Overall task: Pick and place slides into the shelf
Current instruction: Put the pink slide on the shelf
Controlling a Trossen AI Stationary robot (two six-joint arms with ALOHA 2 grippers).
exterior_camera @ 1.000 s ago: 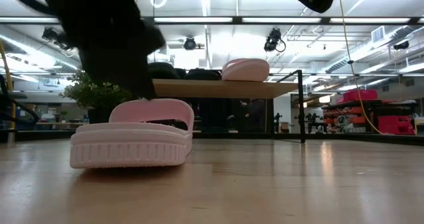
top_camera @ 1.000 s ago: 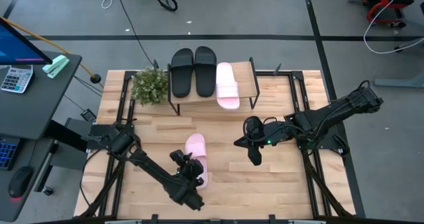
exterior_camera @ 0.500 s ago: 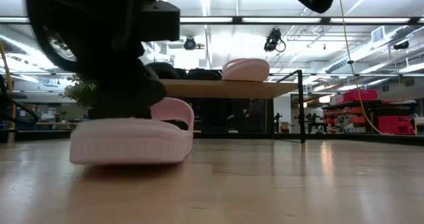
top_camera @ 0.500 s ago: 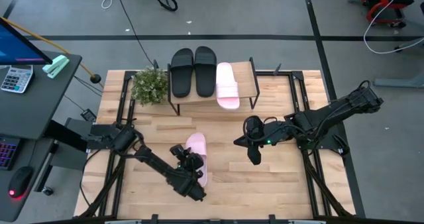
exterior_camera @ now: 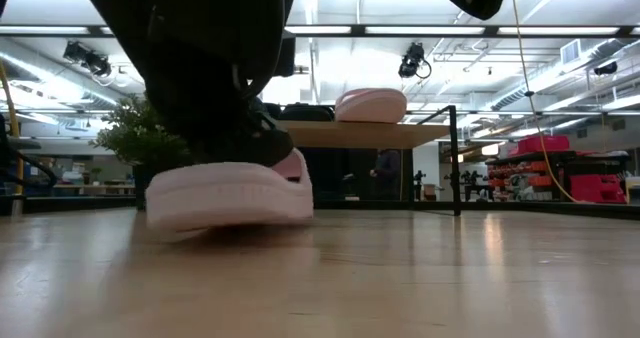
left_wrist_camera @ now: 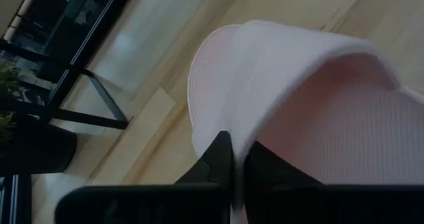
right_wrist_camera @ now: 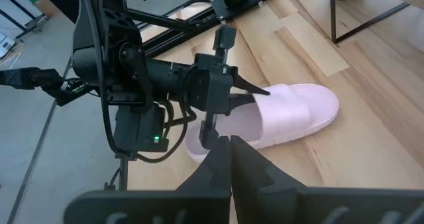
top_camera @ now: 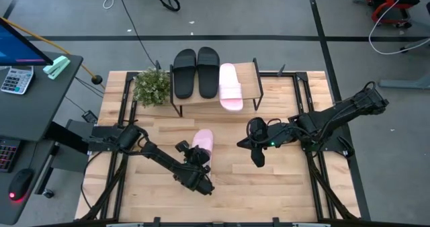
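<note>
My left gripper (top_camera: 196, 158) is shut on a pale pink slide (top_camera: 203, 141) at mid-table, in front of the shelf (top_camera: 250, 79). The slide also shows in the low view (exterior_camera: 230, 193) and the right wrist view (right_wrist_camera: 291, 111). On the shelf's wooden top board, two black slides (top_camera: 185, 72) (top_camera: 207, 71) and a second pink slide (top_camera: 230, 86) lie sole down, side by side. My right gripper (top_camera: 259, 161) waits shut and empty right of centre, above the table. My left gripper pinches the edge of the pink slide's strap between its two fingers, one finger (left_wrist_camera: 218, 159) on the outer side and one (left_wrist_camera: 271, 174) on the footbed side. The fingers come from the table's near side, roughly level. The slide stays sole down, strap end toward the shelf, on the table (exterior_camera: 230, 228).
A small potted plant (top_camera: 151, 87) stands at the shelf's left end. The shelf's right end (top_camera: 248, 86) shows bare board beside the pink slide. Black metal frame rails (top_camera: 121, 160) run along the table's left and right sides.
My left gripper has gone toward the table's far edge and a little right, toward the shelf, and has just shut on the pink slide. The slide has moved with it, staying sole down.
</note>
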